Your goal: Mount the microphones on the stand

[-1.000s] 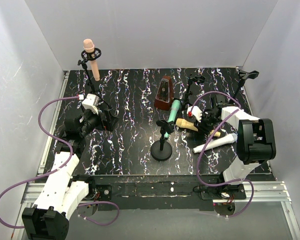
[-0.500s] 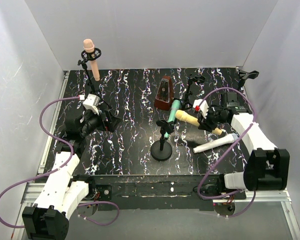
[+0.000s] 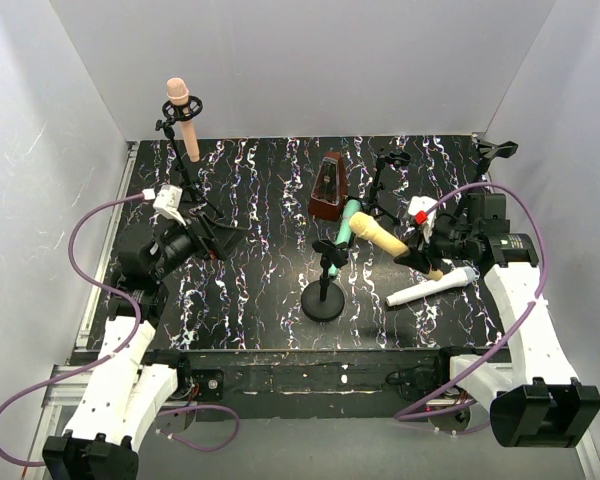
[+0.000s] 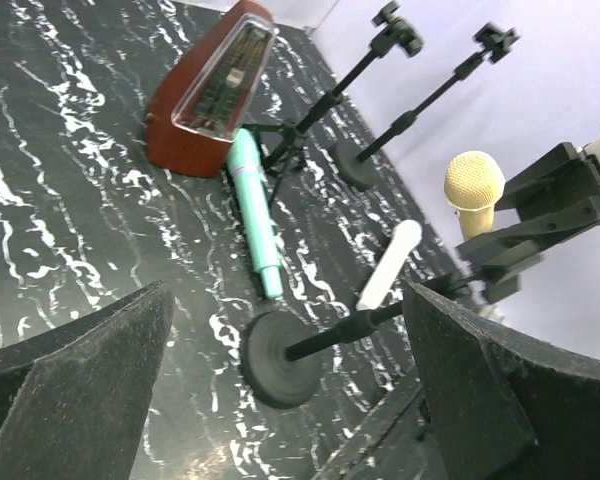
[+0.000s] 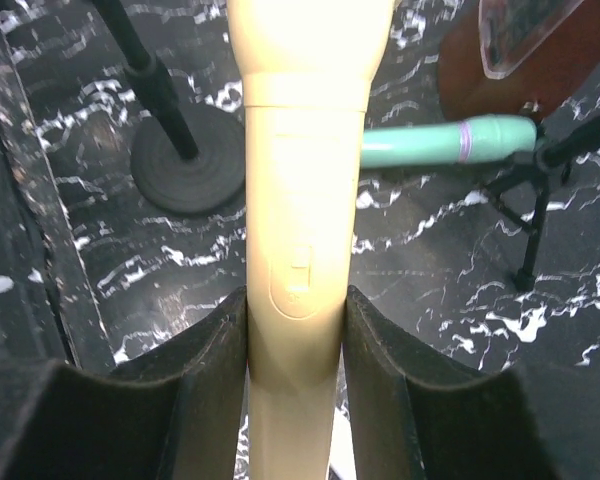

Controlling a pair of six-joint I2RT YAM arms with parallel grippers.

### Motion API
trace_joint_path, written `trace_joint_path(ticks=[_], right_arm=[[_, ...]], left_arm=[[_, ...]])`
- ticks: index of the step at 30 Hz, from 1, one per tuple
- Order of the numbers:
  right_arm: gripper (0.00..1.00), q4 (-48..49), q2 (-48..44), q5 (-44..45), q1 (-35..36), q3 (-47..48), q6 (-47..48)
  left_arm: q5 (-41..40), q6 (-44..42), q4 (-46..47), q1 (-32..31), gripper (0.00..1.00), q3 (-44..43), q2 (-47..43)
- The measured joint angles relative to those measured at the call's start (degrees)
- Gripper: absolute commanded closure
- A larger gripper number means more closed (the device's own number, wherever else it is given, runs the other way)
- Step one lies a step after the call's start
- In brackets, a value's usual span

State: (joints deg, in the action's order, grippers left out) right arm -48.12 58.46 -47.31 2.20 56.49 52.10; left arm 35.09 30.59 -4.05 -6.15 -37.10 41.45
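Observation:
My right gripper [image 3: 420, 252] is shut on the pale yellow microphone [image 3: 380, 236], held off the table with its head toward the left; the handle [image 5: 298, 260] sits between both fingers. The teal-green microphone [image 3: 346, 224] lies by the metronome, also in the left wrist view [image 4: 252, 210]. The white microphone [image 3: 430, 288] lies at the right. The peach-pink microphone [image 3: 183, 118] stands clipped in the back-left stand [image 3: 185, 170]. An empty round-base stand [image 3: 323, 298] is at centre. My left gripper [image 3: 228, 236] is open and empty, left of centre.
A brown metronome [image 3: 327, 188] stands behind the teal-green microphone. A tripod stand [image 3: 380, 185] and another stand [image 3: 492, 152] are at the back right. White walls close in the left, back and right sides.
My right gripper has lifted the pale yellow microphone off the table. My left wrist has turned slightly and moved up a little.

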Motion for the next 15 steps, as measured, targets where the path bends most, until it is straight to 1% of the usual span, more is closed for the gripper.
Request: trace_joint_path(ticks=[4,9,12,15], right_arm=[[0.99,-0.7,-1.6,-4.1,-0.3,4.3,-4.9],[0.99,-0.3,-1.7,-8.9,-0.3,11.3,-11.8],[0.99,0.3,-0.9,-11.8,-0.3,15.6,-16.5],[0.99,2.1,0.5,-14.4,-0.3,19.6,-22.0]], left_arm=[[1.4,4.2,0.2,-0.5,0.02,-4.0,0.8],[2.5,7.0,1.5,-2.5,0.02,-10.6,2.6],[2.4,8.0,2.1,-5.4,0.02,-13.7,4.7],[1.3,8.1,2.1,-9.6,0.02,-15.9,6.8]])
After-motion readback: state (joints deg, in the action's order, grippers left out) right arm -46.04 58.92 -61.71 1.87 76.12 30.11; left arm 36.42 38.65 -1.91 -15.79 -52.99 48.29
